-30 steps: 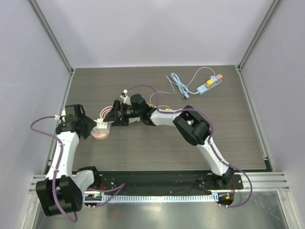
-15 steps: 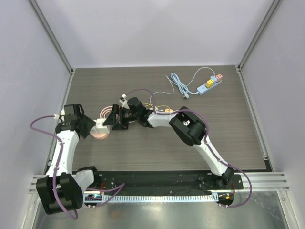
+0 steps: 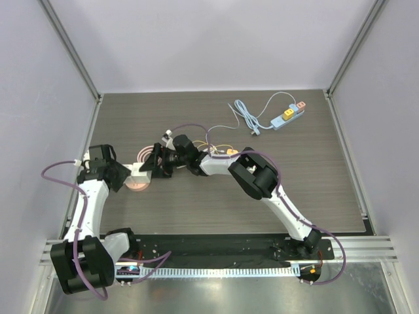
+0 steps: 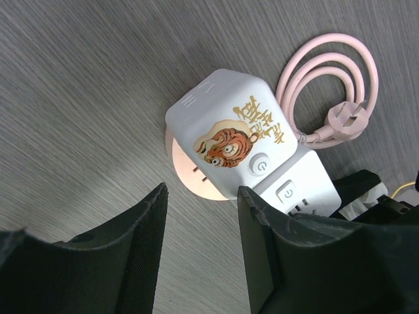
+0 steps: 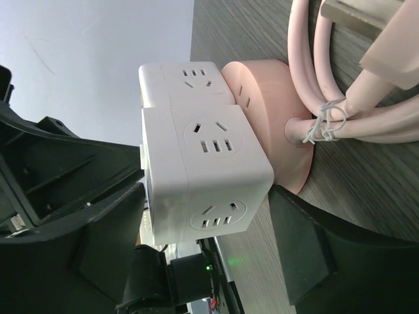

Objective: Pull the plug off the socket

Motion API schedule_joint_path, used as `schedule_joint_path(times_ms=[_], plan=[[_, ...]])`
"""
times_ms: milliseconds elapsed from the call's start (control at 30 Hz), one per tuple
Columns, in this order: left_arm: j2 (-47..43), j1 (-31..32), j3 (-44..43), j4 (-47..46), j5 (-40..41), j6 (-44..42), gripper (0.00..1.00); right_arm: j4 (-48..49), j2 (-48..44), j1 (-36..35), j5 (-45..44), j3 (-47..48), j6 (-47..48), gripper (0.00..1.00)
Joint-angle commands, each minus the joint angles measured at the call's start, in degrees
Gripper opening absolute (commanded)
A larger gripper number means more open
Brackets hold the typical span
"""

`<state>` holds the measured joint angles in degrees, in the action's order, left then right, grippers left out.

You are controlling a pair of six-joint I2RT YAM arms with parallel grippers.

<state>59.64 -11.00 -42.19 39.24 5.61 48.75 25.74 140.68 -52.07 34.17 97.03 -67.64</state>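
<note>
We see white cube [image 4: 229, 140] with tiger picture sitting on pink round base [image 5: 262, 104], left part of table [image 3: 294, 190]. Pink cord [image 4: 327, 82] coiled just beside. Right jaws open, one each side of cube. Left jaws open, near cube, not touching.

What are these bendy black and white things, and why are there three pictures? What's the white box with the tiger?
They are two robot arms, each ending in a two-finger gripper. One picture looks down on the table from above. The other two come from cameras on the wrists, so you see each gripper's black fingers. The white box is a block of sockets on a round pink base, with a coiled pink cable beside it. The left gripper and right gripper are open close to it, holding nothing. Far away lies a blue power strip.
</note>
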Motion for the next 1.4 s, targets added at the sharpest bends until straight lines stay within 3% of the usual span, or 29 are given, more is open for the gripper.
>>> schedule_joint_path(times_ms=[0, 133, 167, 233, 367, 533, 600, 700, 733, 833, 1000, 1133, 1200, 1367], plan=[[-0.31, -0.33, 0.97, -1.80, 1.25, -1.03, 0.48, 4.23, -0.15, -0.40, 0.19, 2.64, -2.32, 0.79], [-0.75, -0.33, 1.76, -1.71, 1.51, -0.85, 0.47, 6.86, -0.32, -0.40, 0.63, 2.02, -5.13, 0.56], [-0.66, -0.33, 2.03, -1.80, 1.51, -0.76, 0.46, 7.31, -0.23, -0.40, 0.63, 1.93, -5.83, 0.45], [-0.75, -0.33, 2.29, -1.89, 1.43, -0.41, 0.45, 8.53, -0.06, -0.40, 0.98, 2.10, -8.03, 0.37], [-0.66, -0.42, 2.21, -1.63, 1.25, -0.41, 0.45, 13.44, -0.06, -0.31, 0.20, -0.08, -12.85, 0.02], [-1.45, -0.33, 2.73, -1.10, 1.78, -0.67, 0.45, 34.94, 4.24, 0.31, 1.16, -0.97, -31.98, 0.02], [-1.80, -0.33, 3.26, -1.27, 1.78, -0.41, 0.45, 37.01, 5.21, 0.39, 1.33, 0.25, -34.22, 0.02], [-2.07, -0.42, 4.22, -1.63, 1.16, -0.15, 0.44, 31.42, 3.82, 0.39, 1.86, 0.52, -28.19, 0.01], [-2.07, -0.33, 4.23, -1.63, 0.99, -0.15, 0.44, 24.87, 2.07, 0.22, 1.69, 0.35, -21.46, 0.01], [-2.33, -0.42, 4.23, -1.63, 0.90, -0.32, 0.44, 13.60, -0.14, 0.13, 0.37, 0.26, -13.33, 0.01], [-2.60, -0.33, 4.14, -1.54, 0.63, -0.32, 0.43, 4.33, -0.58, -0.22, -1.82, 3.07, -4.19, 0.01], [-3.21, -0.42, 4.05, -1.28, -0.51, -0.24, 0.40, 12.20, 0.03, 0.13, 0.01, 2.37, -12.15, 0.01], [-4.26, -0.42, 4.49, -1.27, -0.68, 0.46, 0.27, 14.77, 0.29, 0.39, 0.02, 1.59, -14.62, 0.01], [-4.71, -0.33, 7.65, -4.43, -2.61, 4.50, 0.24, 20.75, 0.56, 0.66, 0.10, 0.53, -20.69, 0.01]])
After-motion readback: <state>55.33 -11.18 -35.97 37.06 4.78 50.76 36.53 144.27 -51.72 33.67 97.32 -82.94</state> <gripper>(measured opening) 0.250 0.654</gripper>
